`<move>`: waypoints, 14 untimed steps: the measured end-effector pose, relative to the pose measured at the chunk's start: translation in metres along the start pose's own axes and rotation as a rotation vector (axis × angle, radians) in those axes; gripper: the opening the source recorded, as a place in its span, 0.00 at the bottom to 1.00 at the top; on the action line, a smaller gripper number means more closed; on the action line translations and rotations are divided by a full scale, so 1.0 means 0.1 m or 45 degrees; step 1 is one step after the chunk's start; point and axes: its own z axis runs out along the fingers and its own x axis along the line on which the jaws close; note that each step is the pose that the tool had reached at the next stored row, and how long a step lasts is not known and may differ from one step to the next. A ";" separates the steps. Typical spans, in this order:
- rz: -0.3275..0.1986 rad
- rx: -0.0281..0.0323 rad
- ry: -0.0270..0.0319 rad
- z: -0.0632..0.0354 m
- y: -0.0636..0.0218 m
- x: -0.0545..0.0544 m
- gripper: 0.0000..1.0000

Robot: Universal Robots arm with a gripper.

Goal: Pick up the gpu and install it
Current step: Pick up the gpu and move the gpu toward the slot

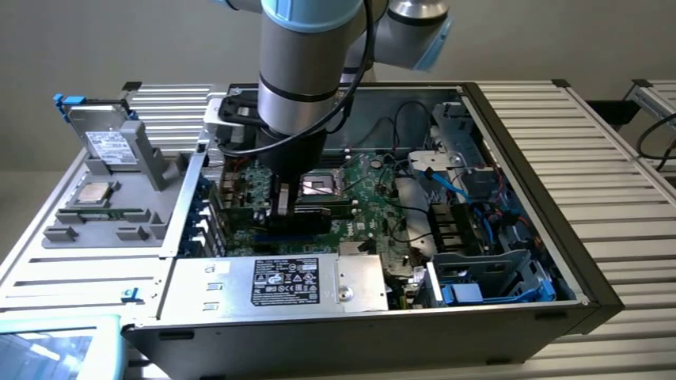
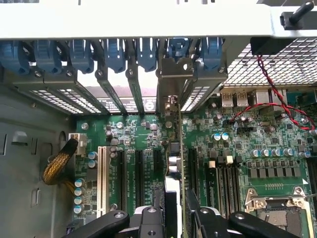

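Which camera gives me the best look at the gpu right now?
The wrist view: the gpu stands edge-on, gripped in the end effector, directly over the motherboard and its slots. In the exterior view the arm covers part of the card.

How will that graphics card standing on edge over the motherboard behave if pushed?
Probably stiff: the graphics card stands straight on edge, with no sag. Likely to tip sideways if let go, since it is so thin and tall.
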 end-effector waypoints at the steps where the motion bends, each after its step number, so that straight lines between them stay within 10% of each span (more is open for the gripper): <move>1: 0.000 -0.0004 0.0000 0.000 -0.001 0.00 0.28; 14: 0.000 -0.0030 0.0003 0.002 0.026 0.01 0.28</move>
